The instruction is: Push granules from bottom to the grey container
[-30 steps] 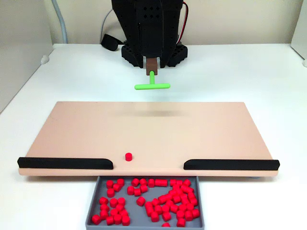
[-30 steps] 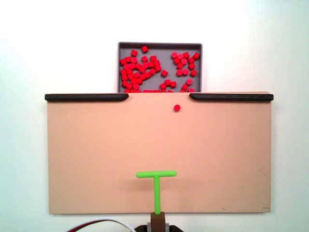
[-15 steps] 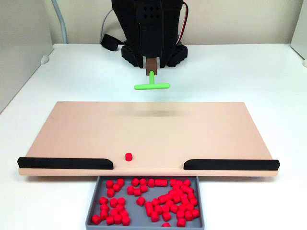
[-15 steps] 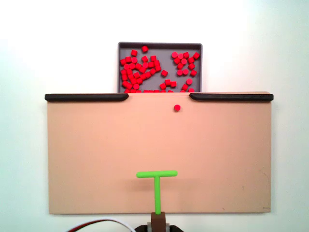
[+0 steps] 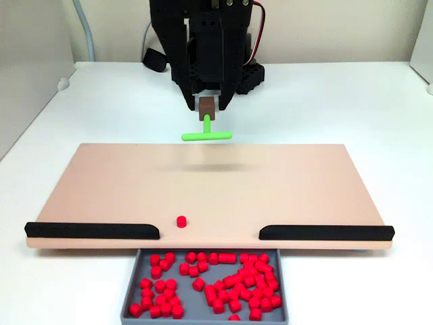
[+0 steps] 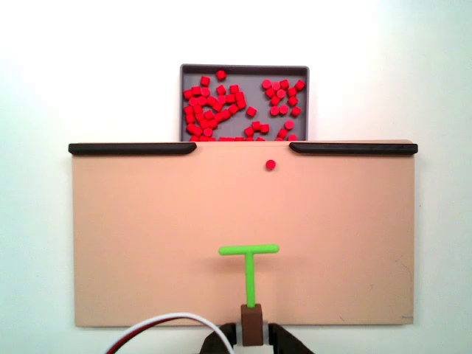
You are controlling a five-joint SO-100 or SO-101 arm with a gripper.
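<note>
Since half a second ago the green T-tool [image 6: 249, 251] has advanced over the tan board [image 6: 147, 243] and shifted slightly toward 3 o'clock in the top-down fixed view; the fingers [image 6: 251, 333] pinch its brown base. One stray granule [image 6: 271, 164] sits near the gap between the black strips [image 6: 133, 148], at about 1 o'clock from the bar, while the other granules [image 6: 221, 110] already lie in the grey container [image 6: 244, 68] at 12 o'clock. Step in hand looks like the approach for a last sweep: next, line the bar up behind that pellet and push it straight through the gap.

One granule [image 6: 271, 164] on one board [image 6: 147, 236], two black strips [image 6: 133, 148].
</note>
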